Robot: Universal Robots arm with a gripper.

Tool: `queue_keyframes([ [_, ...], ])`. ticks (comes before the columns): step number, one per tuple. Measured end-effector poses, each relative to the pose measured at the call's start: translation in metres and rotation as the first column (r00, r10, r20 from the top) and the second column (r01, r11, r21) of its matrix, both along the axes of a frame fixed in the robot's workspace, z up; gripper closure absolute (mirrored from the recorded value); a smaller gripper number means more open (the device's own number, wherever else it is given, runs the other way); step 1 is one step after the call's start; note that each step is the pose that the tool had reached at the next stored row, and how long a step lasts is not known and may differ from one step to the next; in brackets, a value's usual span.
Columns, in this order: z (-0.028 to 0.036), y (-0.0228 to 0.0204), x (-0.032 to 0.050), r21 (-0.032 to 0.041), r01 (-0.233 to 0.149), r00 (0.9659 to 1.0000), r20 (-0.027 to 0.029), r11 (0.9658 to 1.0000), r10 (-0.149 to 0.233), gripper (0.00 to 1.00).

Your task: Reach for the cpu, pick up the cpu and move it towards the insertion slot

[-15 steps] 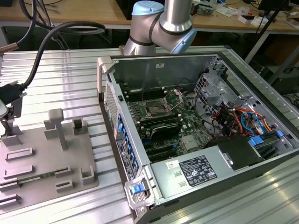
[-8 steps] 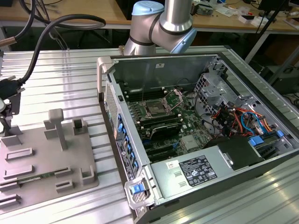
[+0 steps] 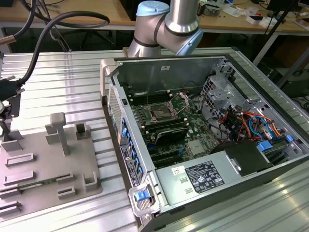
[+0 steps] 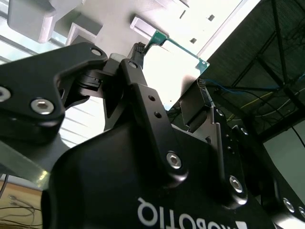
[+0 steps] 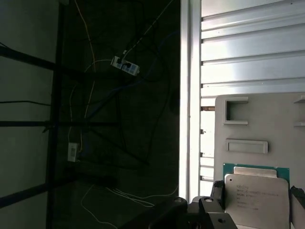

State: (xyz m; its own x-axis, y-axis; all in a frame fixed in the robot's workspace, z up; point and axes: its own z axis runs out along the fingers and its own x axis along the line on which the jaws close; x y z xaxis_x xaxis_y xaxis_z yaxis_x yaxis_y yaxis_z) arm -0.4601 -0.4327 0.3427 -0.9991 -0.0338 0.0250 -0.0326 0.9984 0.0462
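Your gripper holds the cpu by its sides, lifted above the grey tray. The insertion slot sits well apart, inside the open computer case.

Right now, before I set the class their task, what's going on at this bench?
A robot arm is working on the cpu, which is lifted above the grey tray, on the exterior view's left of an open computer case. Its gripper has hold of the chip. The insertion slot sits on the motherboard inside the case, well away from the gripper.
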Motion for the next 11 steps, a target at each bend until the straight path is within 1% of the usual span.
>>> queue_keyframes([
  [6,0.0003,0.0,0.0,0.0,0.0,1.0,0.0,1.0,0.0,0.45],
  [10,0.0023,0.0,0.0,0.0003,0.0,1.0,-0.0003,1.0,0.0,0.45],
  [11,0.004,0.0,0.0001,0.0006,0.0,1.0,-0.0007,1.0,0.0,0.45],
])
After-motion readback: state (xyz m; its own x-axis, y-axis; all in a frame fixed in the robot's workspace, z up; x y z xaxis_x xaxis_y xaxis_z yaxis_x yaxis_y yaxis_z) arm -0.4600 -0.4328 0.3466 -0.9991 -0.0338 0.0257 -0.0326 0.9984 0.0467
